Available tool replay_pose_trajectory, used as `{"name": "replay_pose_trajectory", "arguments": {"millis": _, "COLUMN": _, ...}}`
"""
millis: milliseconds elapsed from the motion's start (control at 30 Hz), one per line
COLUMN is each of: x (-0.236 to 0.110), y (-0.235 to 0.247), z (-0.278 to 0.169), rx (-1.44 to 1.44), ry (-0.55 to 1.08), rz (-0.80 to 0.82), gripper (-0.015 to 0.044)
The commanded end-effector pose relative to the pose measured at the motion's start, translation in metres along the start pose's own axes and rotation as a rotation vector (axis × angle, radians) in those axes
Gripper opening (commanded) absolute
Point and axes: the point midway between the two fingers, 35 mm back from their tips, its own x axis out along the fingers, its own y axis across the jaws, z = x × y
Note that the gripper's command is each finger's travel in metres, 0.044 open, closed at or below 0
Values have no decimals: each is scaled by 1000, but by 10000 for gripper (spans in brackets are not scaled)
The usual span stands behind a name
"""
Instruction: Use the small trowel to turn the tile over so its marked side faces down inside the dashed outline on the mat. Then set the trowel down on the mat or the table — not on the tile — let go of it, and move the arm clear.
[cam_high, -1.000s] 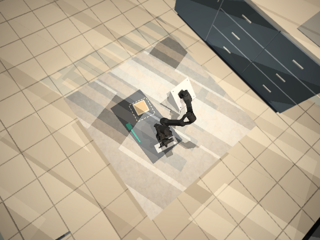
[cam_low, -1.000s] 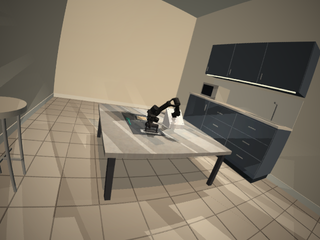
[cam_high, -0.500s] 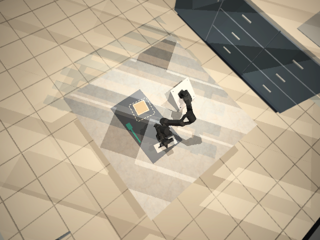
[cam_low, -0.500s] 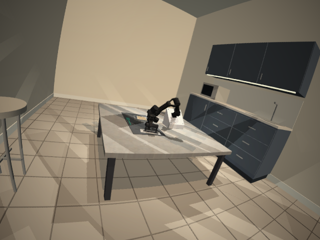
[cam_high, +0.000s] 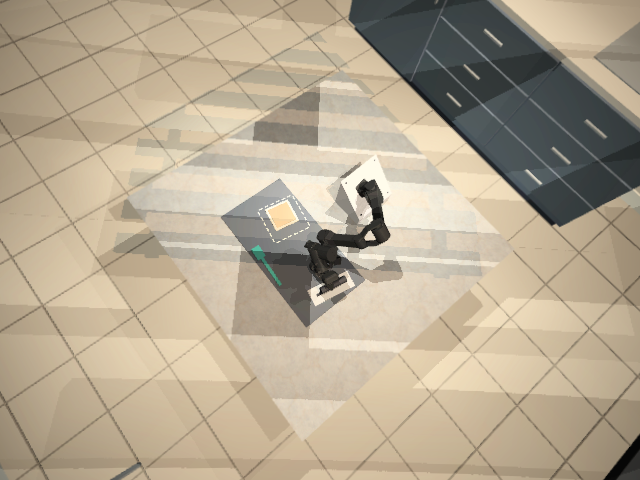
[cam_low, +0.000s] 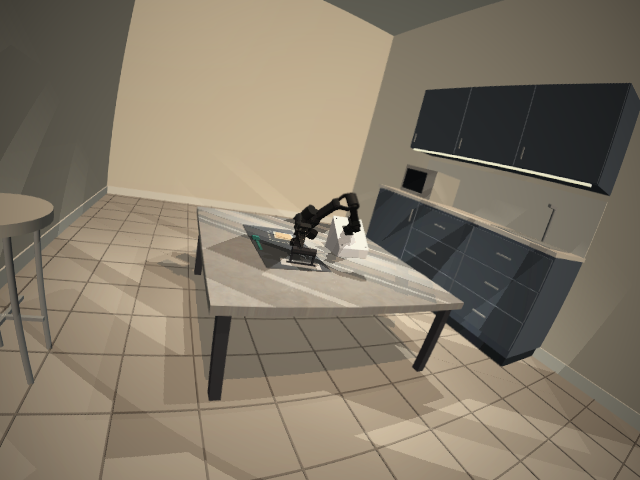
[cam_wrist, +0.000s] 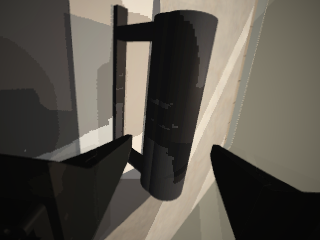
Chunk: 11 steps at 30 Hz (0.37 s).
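Note:
The tan tile (cam_high: 282, 215) (cam_low: 281, 235) lies flat inside the dashed outline (cam_high: 267, 225) on the dark mat (cam_high: 242, 219) (cam_low: 254, 227); its upper face looks plain. The small trowel (cam_high: 316, 296) (cam_low: 287, 263), a white blade with a dark round handle (cam_wrist: 175, 100), rests flat on the mat's near right corner. My gripper (cam_high: 330, 283) (cam_low: 302, 254) (cam_wrist: 171, 145) sits low over it, and its fingers stand open on either side of the handle with gaps to it.
A green tool (cam_high: 266, 264) (cam_low: 255, 238) lies on the mat left of the trowel. The arm's white base block (cam_high: 374, 173) (cam_low: 351, 242) stands on the table (cam_low: 310, 294) behind. Dark cabinets (cam_low: 465, 268) line the right wall. A stool (cam_low: 20, 217) stands far left.

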Motion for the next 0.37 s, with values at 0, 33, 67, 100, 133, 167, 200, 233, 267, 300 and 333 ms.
{"name": "replay_pose_trajectory", "arguments": {"millis": 0, "x": -25, "y": 2, "z": 1, "rx": 8, "ry": 2, "rz": 6, "gripper": 300}}
{"name": "replay_pose_trajectory", "arguments": {"millis": 33, "x": -26, "y": 2, "z": 1, "rx": 8, "ry": 2, "rz": 7, "gripper": 300}}
{"name": "replay_pose_trajectory", "arguments": {"millis": 67, "x": -26, "y": 2, "z": 1, "rx": 8, "ry": 2, "rz": 7, "gripper": 300}}
{"name": "replay_pose_trajectory", "arguments": {"millis": 100, "x": -26, "y": 2, "z": 1, "rx": 8, "ry": 2, "rz": 7, "gripper": 300}}
{"name": "replay_pose_trajectory", "arguments": {"millis": 133, "x": -27, "y": 1, "z": 2, "rx": 8, "ry": 3, "rz": 7, "gripper": 300}}
{"name": "replay_pose_trajectory", "arguments": {"millis": 167, "x": -30, "y": -1, "z": 2, "rx": 9, "ry": 5, "rz": 7, "gripper": 300}}
{"name": "replay_pose_trajectory", "arguments": {"millis": 200, "x": -35, "y": -6, "z": 4, "rx": 9, "ry": 8, "rz": 8, "gripper": 300}}
{"name": "replay_pose_trajectory", "arguments": {"millis": 233, "x": -42, "y": -11, "z": 6, "rx": 11, "ry": 12, "rz": 9, "gripper": 300}}
{"name": "replay_pose_trajectory", "arguments": {"millis": 267, "x": -51, "y": -18, "z": 10, "rx": 12, "ry": 18, "rz": 11, "gripper": 300}}
{"name": "replay_pose_trajectory", "arguments": {"millis": 300, "x": -62, "y": -27, "z": 14, "rx": 14, "ry": 25, "rz": 14, "gripper": 300}}
{"name": "replay_pose_trajectory", "arguments": {"millis": 333, "x": -72, "y": -34, "z": 20, "rx": 15, "ry": 32, "rz": 18, "gripper": 300}}
